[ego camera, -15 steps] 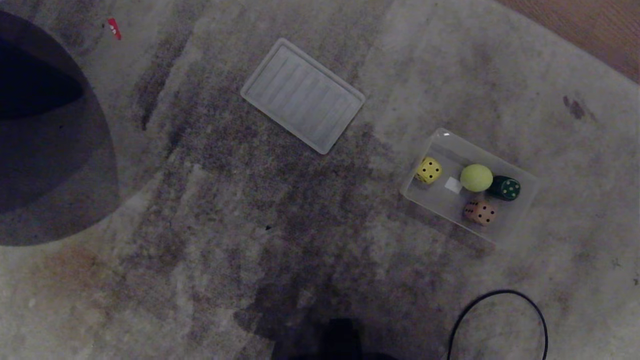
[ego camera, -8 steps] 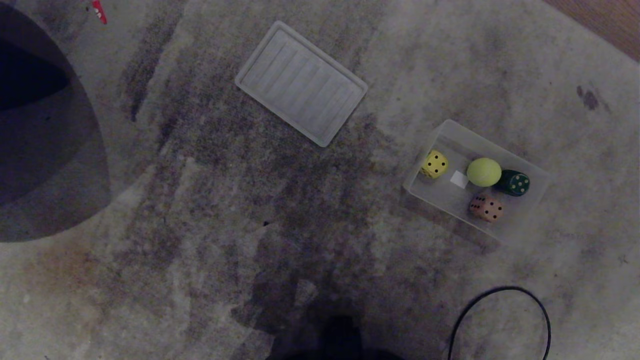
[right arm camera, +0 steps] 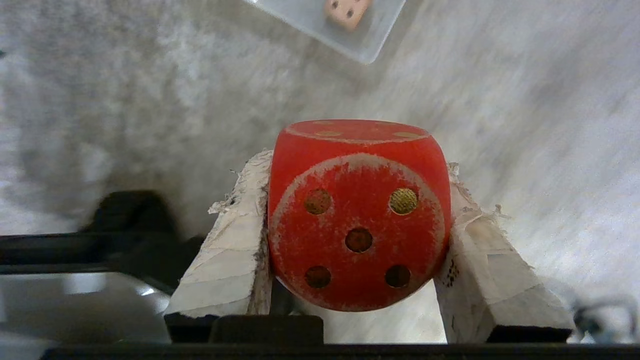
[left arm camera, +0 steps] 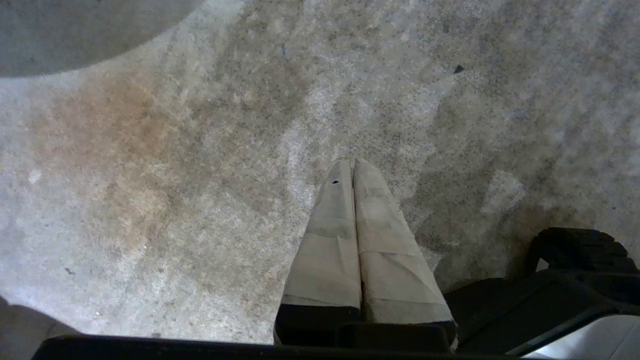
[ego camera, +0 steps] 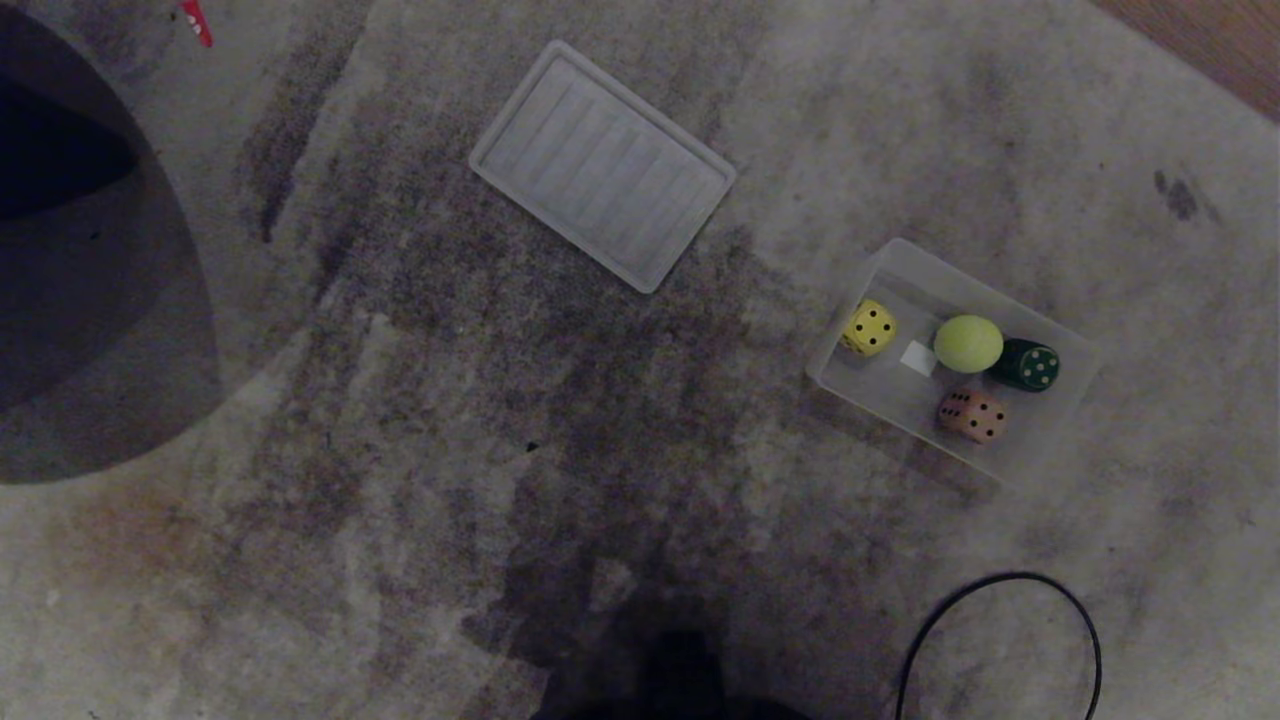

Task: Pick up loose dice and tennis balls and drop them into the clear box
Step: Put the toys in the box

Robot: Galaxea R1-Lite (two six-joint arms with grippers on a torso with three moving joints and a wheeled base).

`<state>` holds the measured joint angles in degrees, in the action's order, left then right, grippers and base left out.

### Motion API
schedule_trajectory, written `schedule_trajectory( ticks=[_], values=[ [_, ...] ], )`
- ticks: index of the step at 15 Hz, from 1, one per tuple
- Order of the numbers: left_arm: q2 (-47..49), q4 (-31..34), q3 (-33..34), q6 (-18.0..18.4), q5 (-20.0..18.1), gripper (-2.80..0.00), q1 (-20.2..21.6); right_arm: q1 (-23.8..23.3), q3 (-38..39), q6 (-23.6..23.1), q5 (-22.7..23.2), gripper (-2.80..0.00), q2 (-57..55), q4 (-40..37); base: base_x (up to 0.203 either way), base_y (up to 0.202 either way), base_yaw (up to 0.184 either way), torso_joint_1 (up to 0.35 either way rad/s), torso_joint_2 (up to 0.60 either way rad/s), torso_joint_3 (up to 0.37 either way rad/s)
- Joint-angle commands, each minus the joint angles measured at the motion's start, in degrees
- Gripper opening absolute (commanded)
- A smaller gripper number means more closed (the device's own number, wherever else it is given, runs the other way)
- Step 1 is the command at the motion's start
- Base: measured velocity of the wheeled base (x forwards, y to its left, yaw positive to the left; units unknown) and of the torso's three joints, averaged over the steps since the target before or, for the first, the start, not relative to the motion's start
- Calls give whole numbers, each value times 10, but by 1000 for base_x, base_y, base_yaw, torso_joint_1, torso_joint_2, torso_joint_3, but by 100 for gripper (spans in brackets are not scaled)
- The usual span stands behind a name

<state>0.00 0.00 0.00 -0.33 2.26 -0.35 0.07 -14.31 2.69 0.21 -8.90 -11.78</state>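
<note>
Squarely between right gripper [right arm camera: 357, 240] jaws: red die [right arm camera: 357, 215], clamped, five-pip face showing.

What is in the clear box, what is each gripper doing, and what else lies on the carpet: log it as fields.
clear box: on the carpet, at the robot's right
inside box: yellow die, tennis ball, dark green die, pinkish-brown die
right gripper: shut on red die, above carpet, short of the box
left gripper: shut, empty, over bare carpet
ribbed panel: flat on carpet, apart from box
black cable: looped near the box
</note>
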Motion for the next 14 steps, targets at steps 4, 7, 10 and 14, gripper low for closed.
schedule_trajectory(
  ticks=[4,7,10,14],
  values=[
    [1,0,1,0,0,-280,0,-2,-78,87,0,-280,-326,63,0,0,0,0,0,0],
    [1,0,1,0,0,-280,0,7,-99,181,1,-280,-503,203,0,0,0,0,0,0],
    [1,0,1,0,0,-280,0,23,-117,260,-2,-280,-661,363,0,0,0,0,0,0],
    [1,0,1,0,0,-280,0,63,-136,297,-25,-280,-825,557,0,0,0,0,0,0]
  ],
)
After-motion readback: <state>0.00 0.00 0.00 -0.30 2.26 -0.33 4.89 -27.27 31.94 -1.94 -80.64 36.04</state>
